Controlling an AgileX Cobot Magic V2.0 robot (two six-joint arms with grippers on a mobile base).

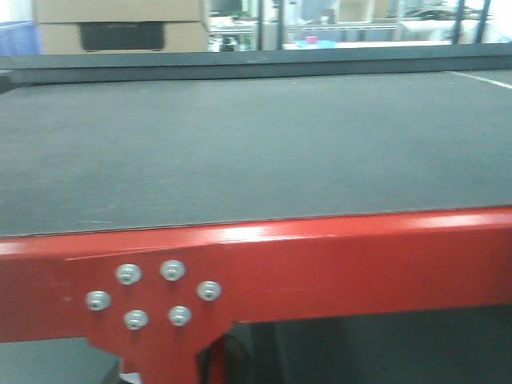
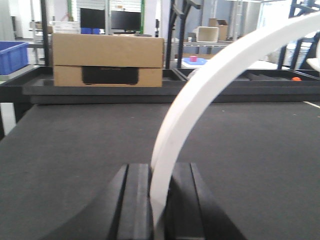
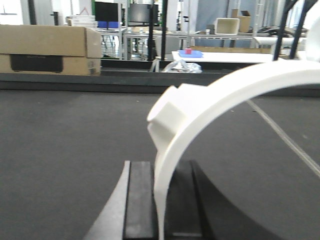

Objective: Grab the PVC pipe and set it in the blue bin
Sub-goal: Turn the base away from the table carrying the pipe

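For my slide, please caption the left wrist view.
Left gripper shut on a white PVC pipe above the dark table.

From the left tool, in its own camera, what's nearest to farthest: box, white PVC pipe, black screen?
1. The white PVC pipe, pinched right in the left tool.
2. The cardboard box, across the table, on the left.
3. The black screen, far behind the box.

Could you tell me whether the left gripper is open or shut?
Shut: the left gripper's black fingers sit close together, only the white curved PVC pipe showing between them.
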